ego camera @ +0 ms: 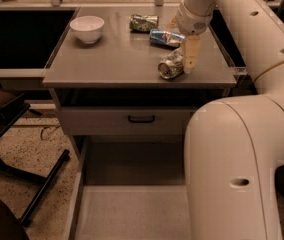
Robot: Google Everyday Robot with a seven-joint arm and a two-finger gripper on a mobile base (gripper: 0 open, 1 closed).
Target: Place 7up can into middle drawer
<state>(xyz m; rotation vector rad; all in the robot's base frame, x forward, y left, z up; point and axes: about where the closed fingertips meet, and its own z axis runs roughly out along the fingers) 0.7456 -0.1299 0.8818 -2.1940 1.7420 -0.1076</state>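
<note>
We find the arm reaching in from the right side and bending down over the cabinet top. Its large pale lower segment fills the near right of the view, in front of the can. The wrist stands above and just behind the can, pointing steeply downward.

The gripper hangs from that wrist at the right-hand end of the 7up can. Its one visible pale tip reaches down close against the can's right side. We cannot tell whether it touches the can. The jaws stand fully open, though part of the gripper is hidden behind the wrist and the can.

The 7up can lies on its side on the cabinet top, near the front edge, with its shiny metal end turned toward us.

Just behind the can lies a blue can, also on its side. Further behind and slightly left lies a dark green can. A white bowl stands upright well to the left of the can.

Below the can, the drawer front with a black handle is closed. Lower still, the middle drawer is pulled out, its pale floor showing.
</note>
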